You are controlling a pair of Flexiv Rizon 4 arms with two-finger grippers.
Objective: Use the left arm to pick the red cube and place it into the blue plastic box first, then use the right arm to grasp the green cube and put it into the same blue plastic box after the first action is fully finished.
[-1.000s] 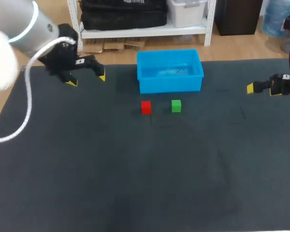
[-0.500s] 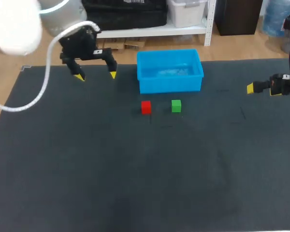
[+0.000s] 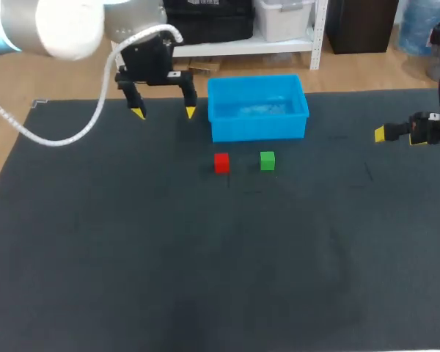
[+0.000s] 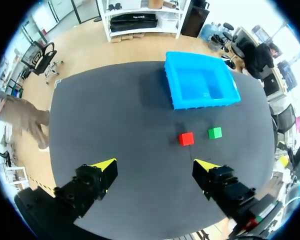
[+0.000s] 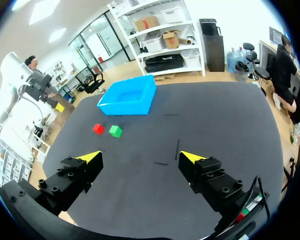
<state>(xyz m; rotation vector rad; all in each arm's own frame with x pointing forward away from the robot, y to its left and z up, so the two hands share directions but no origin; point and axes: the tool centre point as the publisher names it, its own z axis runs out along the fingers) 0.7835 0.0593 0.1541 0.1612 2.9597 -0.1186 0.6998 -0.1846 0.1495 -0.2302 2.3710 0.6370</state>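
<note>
Red cube (image 3: pixel 221 163), small, sharp-cornered, lies toward the far edge of the table (image 3: pixel 95 257); my left gripper (image 3: pixel 164 113) and right gripper (image 5: pixel 142 156) gape, well off it.

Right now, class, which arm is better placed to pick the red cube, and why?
Left. The left pincer, open, hangs beside the blue box, nearer the red cube; the right pincer sits at the table's right edge, beyond the green cube.

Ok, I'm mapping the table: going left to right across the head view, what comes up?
Left pincer, small red cube, small green cube, right pincer; the blue plastic box spans both cubes, so it is left out.
</note>
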